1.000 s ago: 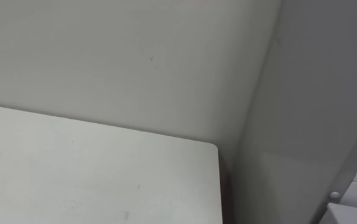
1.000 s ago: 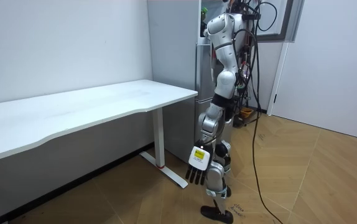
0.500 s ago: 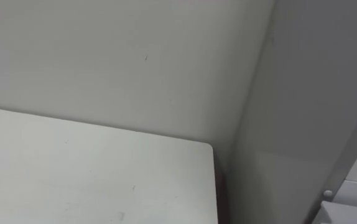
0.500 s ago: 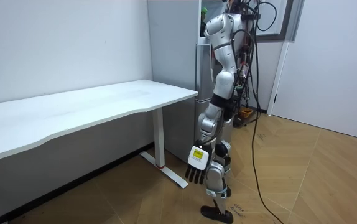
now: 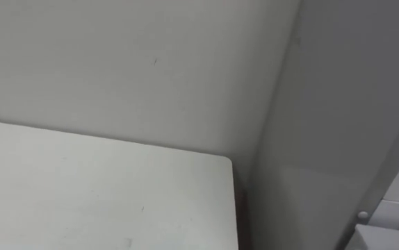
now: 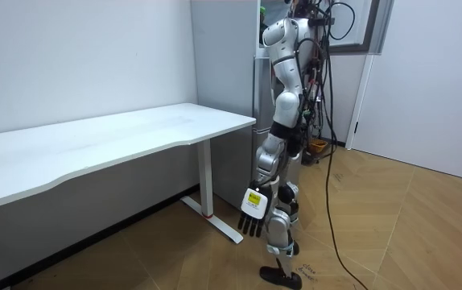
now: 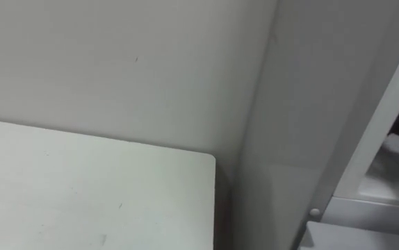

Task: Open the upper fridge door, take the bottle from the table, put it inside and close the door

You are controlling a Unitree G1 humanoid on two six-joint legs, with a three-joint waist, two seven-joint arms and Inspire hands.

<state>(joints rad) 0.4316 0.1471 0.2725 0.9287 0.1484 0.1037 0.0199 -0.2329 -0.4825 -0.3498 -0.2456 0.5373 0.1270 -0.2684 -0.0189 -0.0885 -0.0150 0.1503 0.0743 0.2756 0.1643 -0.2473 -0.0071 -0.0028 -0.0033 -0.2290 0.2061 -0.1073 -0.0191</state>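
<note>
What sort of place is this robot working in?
Probably an office or lab room rather than a home kitchen: a long white desk stands against a bare wall, with a tall grey fridge beside it, on a wood-pattern floor.

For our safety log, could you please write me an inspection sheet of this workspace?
Surface: table, white, bare top.
Job's things: fridge, grey and tall, against the wall by the table's end; the robot stands in front of it.
Clutter: an orange item and some gear by the wall behind the robot.
Hands: left hand hangs low by the leg, fingers straight, holding nothing.
Cables: only the robot's own.
Surroundings: white wall, wooden floor, white door at the room view's right.
</note>
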